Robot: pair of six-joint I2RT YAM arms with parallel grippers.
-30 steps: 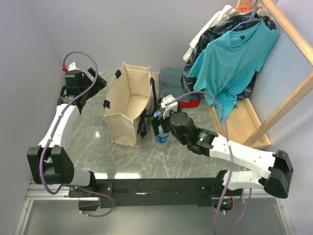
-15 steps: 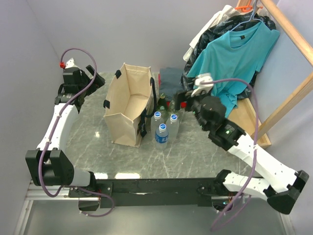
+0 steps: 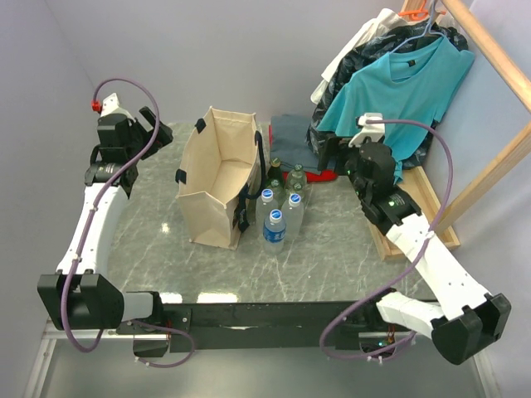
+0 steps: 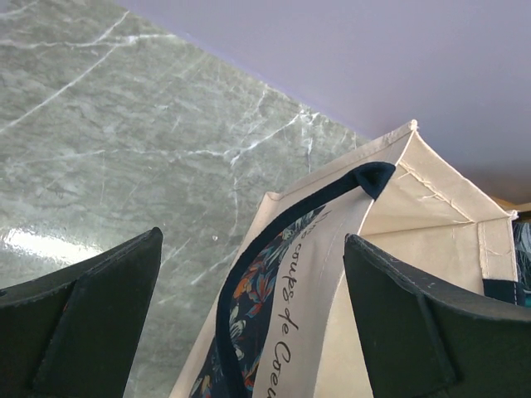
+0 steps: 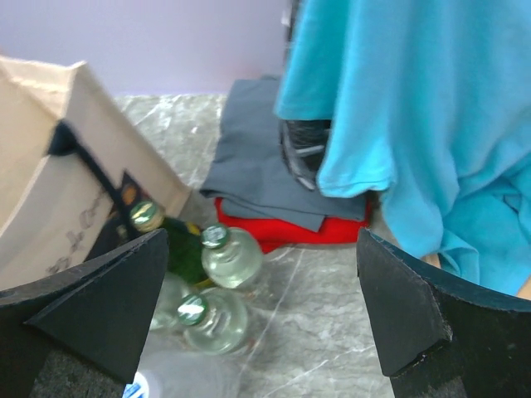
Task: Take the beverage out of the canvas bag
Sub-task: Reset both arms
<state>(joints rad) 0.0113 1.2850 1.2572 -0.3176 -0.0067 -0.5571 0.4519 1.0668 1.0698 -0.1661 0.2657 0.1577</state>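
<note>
- The table is grey marble and carries everything. Both arms are bolted at its near edge.
- The bag stands upright near the middle, its mouth open to the ceiling. From above its floor looks bare and no drink shows inside, though the near wall hides part of the bottom.
- The left claw hangs off the bag's left side, fingers spread wide with nothing between them. Its camera looks at the bag's printed outer wall and one black handle.
- The right claw is raised to the right of the bag, close to the hanging teal shirt. It too is spread wide and empty.
- The bottles are five in a tight cluster on the table, just beside the bag's right wall. Their caps point up, so their long axis is vertical.
- The cluster lies between the bag and the right claw, and in the wrist view it sits below and to the left of that claw. The right arm is plainly the nearer one, since the left arm has the whole bag in its way.
- Judging by the bare bag floor, the job looks finished or nearly so. Any drink still hidden inside would need a straight drop through the mouth.
</note>
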